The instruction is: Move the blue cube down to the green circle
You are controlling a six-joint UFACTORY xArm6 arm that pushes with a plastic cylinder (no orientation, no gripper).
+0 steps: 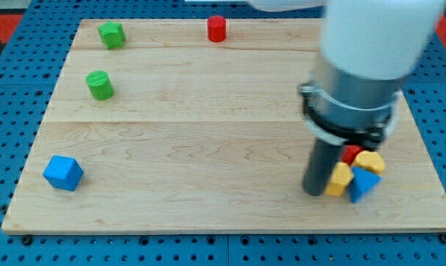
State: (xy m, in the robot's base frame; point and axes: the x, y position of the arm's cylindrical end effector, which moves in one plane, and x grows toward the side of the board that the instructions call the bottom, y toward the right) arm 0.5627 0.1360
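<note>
The blue cube lies near the board's lower left corner. The green circle, a short green cylinder, stands above it at the left, well apart. A second green block, with flat sides, sits near the top left corner. My tip rests on the board at the lower right, far from the blue cube, just left of a cluster of small blocks.
The cluster by my tip holds two yellow blocks, a blue triangular block and a red block, partly hidden. A red cylinder stands at the top middle. The wooden board lies on a blue pegboard.
</note>
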